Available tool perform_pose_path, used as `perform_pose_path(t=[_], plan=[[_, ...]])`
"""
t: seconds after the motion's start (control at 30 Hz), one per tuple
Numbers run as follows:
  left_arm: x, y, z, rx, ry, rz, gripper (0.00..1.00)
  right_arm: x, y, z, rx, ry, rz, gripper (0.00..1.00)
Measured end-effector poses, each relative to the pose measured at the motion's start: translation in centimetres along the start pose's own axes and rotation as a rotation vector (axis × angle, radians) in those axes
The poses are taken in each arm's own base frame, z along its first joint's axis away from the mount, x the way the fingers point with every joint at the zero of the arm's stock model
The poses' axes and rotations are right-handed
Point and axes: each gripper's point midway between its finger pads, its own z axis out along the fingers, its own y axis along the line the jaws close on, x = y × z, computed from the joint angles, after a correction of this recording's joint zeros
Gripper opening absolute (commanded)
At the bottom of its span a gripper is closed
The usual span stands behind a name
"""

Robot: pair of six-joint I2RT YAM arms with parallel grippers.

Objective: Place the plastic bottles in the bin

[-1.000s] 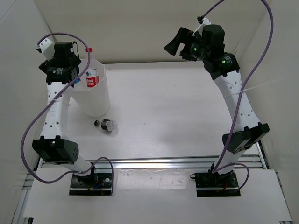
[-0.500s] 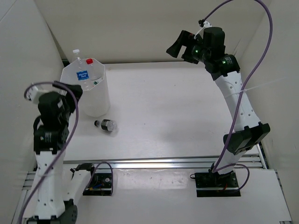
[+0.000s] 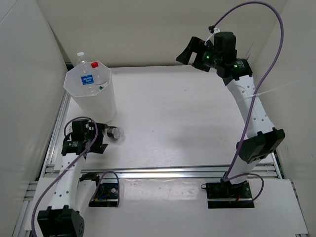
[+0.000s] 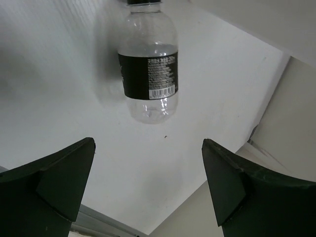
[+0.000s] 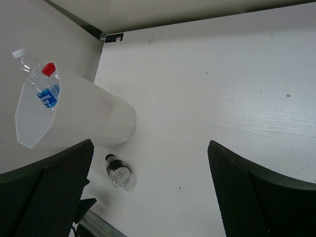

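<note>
The white bin [image 3: 101, 106] stands at the table's far left. Inside it are a red-capped bottle [image 3: 94, 64] and a blue-labelled, white-capped bottle [image 3: 80, 55]. A black-capped, dark-labelled bottle [image 3: 113, 132] lies on the table just in front of the bin. My left gripper [image 3: 101, 138] is low, open and empty beside it. In the left wrist view that bottle [image 4: 148, 74] lies ahead of the open left gripper [image 4: 148, 182], its base toward me. My right gripper [image 3: 190, 49] hangs open high at the far right. It looks down on the bin [image 5: 98, 118] and the lying bottle [image 5: 118, 173].
White walls close in the table on the left, back and right. An aluminium rail [image 3: 173, 171] runs along the near edge, with both arm bases on its near side.
My left arm has swung from beside the bin's rim down to the table next to the lying bottle. The red-capped bottle has sunk lower in the bin. The right arm has barely shifted.
</note>
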Motion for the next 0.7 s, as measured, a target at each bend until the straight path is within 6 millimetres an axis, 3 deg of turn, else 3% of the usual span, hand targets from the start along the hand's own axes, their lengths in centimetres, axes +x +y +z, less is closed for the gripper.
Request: perform_pose_path(t=[0.47, 0.6, 0.67, 0.7], plan=[[0.4, 2.2, 7.2, -0.207, 0.079, -0.036, 1.0, -0.4, -1.8, -0.1, 0.015, 0.003, 0.029, 1.0], [0.4, 2.3, 8.0, -0.226, 0.086, -0.024, 0.66, -0.6, -2.0, -0.2, 0.018, 0.0, 0.033, 1.0], [0.3, 1.9, 8.1, -0.219, 0.087, -0.005, 0.57, -0.7, -2.2, -0.3, 0.02, -0.002, 0.034, 1.0], [0.2, 1.7, 8.0, -0.212, 0.088, 0.001, 0.57, -0.8, -2.3, -0.3, 0.023, -0.004, 0.035, 1.0]])
